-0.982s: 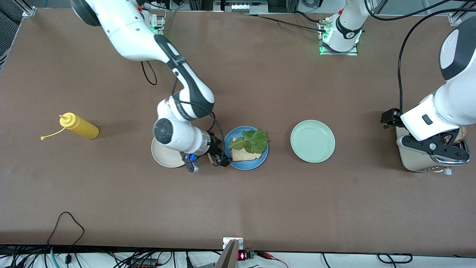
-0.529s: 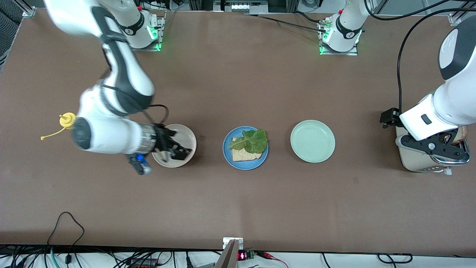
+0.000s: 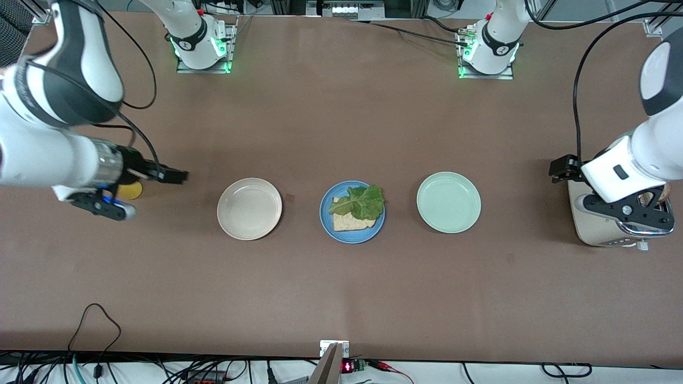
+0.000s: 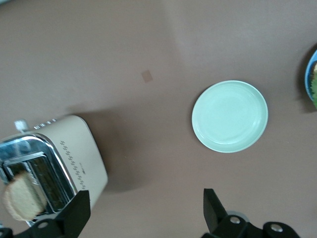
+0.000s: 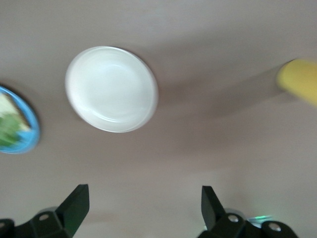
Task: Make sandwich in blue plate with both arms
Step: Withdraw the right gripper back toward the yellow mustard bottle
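the blue plate (image 3: pixel 352 212) sits at the middle of the bench (image 3: pixel 341 288), between a cream plate (image 3: pixel 249 208) toward the right arm's end and a mint-green plate (image 3: pixel 449 202) toward the left arm's end. on it lies one bread slice (image 3: pixel 349 222) with a lettuce leaf (image 3: pixel 362 202) on top. the right gripper (image 3: pixel 173 174) hangs over the bench near a yellow bottle (image 3: pixel 129 190), fingers fully spread, holding nothing. the left gripper (image 4: pixel 146 210) hovers over the toaster (image 3: pixel 603 229), fingers wide apart and empty; a second bread slice (image 4: pixel 22 197) stands in the toaster slot
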